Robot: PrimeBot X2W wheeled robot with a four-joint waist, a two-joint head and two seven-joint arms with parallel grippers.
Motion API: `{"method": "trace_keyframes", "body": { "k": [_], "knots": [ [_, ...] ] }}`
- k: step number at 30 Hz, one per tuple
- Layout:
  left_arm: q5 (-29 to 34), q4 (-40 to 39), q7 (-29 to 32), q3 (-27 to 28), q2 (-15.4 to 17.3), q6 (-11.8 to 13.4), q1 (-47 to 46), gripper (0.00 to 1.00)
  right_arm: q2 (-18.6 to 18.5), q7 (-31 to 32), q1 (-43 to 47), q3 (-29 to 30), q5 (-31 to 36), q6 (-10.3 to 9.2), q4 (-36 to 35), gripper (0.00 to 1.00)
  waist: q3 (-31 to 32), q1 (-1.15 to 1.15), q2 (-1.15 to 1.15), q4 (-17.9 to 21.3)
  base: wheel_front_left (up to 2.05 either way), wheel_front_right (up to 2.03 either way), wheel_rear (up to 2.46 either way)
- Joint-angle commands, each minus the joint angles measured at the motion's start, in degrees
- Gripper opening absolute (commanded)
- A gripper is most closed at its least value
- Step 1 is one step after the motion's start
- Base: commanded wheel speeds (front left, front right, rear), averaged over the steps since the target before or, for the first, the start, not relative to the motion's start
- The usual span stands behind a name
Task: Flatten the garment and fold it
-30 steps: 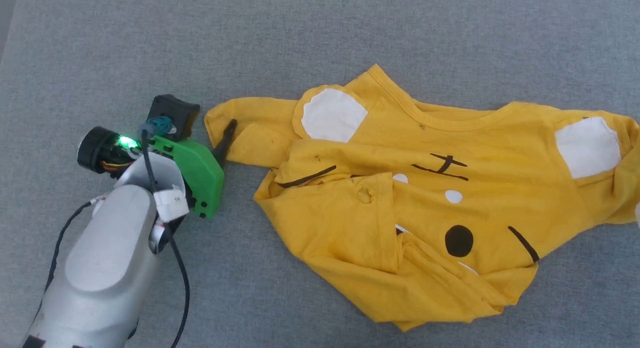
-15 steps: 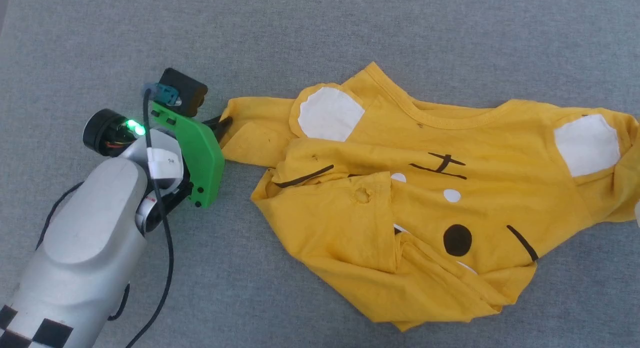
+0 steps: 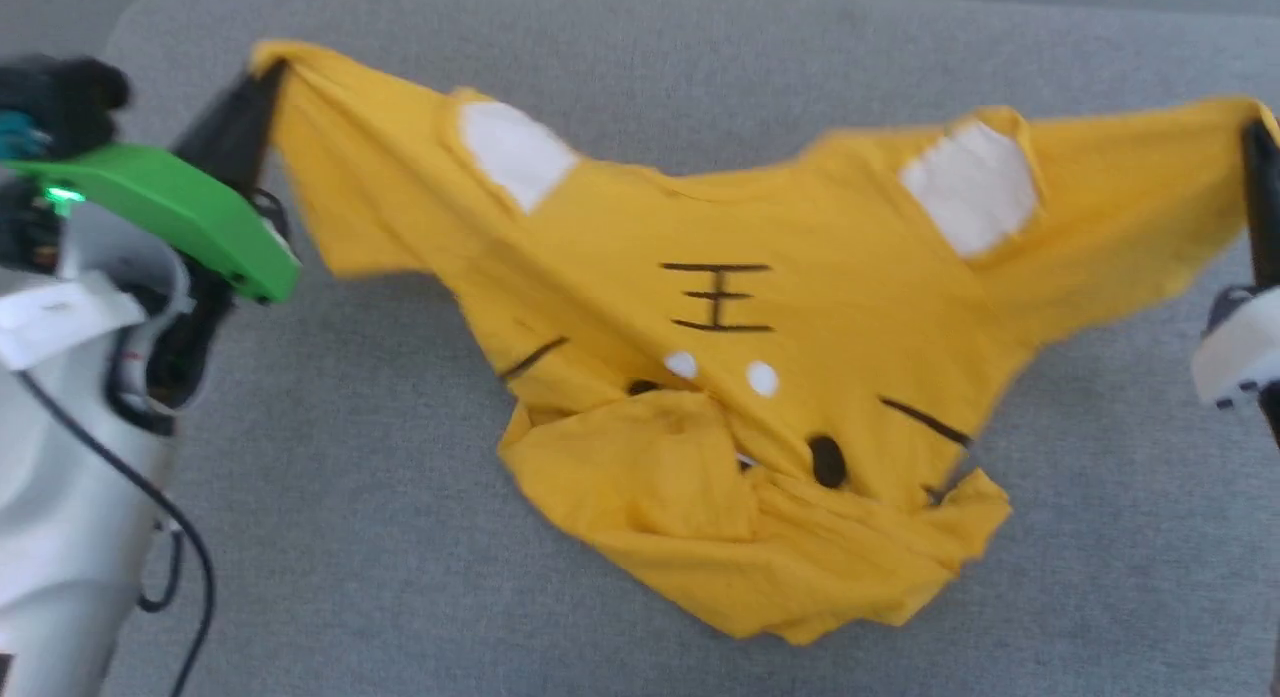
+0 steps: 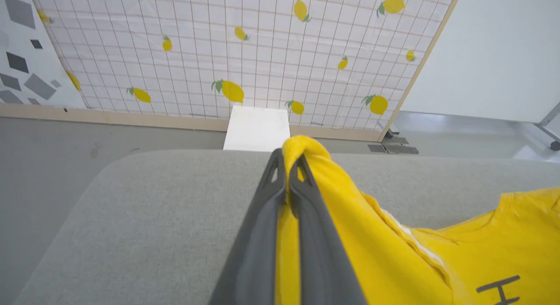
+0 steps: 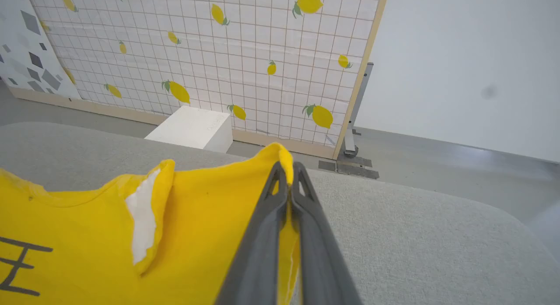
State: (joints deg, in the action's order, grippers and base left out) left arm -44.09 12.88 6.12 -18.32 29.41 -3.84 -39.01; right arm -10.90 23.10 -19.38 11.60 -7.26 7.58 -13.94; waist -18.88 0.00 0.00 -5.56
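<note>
Garment (image 3: 740,317): held spread by both sleeve ends, lower part crumpled on grey padded surface (image 3: 330,557) | left gripper (image 3: 265,75): closed tight on one sleeve end | right gripper (image 3: 1252,137): closed tight on other sleeve end

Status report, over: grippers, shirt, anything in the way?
Left gripper shut on one sleeve tip, right gripper shut on the other. Shirt stretched between them, lower part crumpled. White box beyond the pad, apart from shirt.

A grey padded table (image 4: 131,217) with rounded corners. Beyond it, on the grey floor (image 4: 87,134), a white box (image 4: 257,127) sits just before a lemon-print screen (image 4: 227,55). To either side stand a panel with grey diamonds (image 4: 22,55) and a white wall (image 5: 459,55).
</note>
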Motion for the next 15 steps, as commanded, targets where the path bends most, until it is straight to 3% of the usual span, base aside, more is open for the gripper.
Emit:
{"method": "trace_keyframes", "body": {
  "k": [1, 6, 15],
  "knots": [
    [0.5, -1.3, -0.5, 1.0, 1.0, 0.8, -0.8, 0.0, -0.7, -0.7, -2.2, -1.3, -0.6, -0.09, 0.1, 0.0, 4.6, 0.0, 0.0, 1.2, 0.0, 0.0, 0.0],
    [2.1, -5.3, 0.8, 2.2, 3.6, 3.1, -2.9, 0.0, -3.6, -1.2, -10.0, -8.2, -1.6, -0.09, 3.9, 0.0, 9.0, 0.0, 0.0, 2.5, 0.0, 0.0, 0.0],
    [3.8, -5.0, 5.4, 1.2, 3.5, 5.8, -10.6, 0.0, -5.4, -1.6, -26.1, -15.2, -3.3, -0.09, 15.7, 0.0, 15.4, 0.0, 0.0, 3.8, 0.0, 0.0, 0.0]
  ]
}}
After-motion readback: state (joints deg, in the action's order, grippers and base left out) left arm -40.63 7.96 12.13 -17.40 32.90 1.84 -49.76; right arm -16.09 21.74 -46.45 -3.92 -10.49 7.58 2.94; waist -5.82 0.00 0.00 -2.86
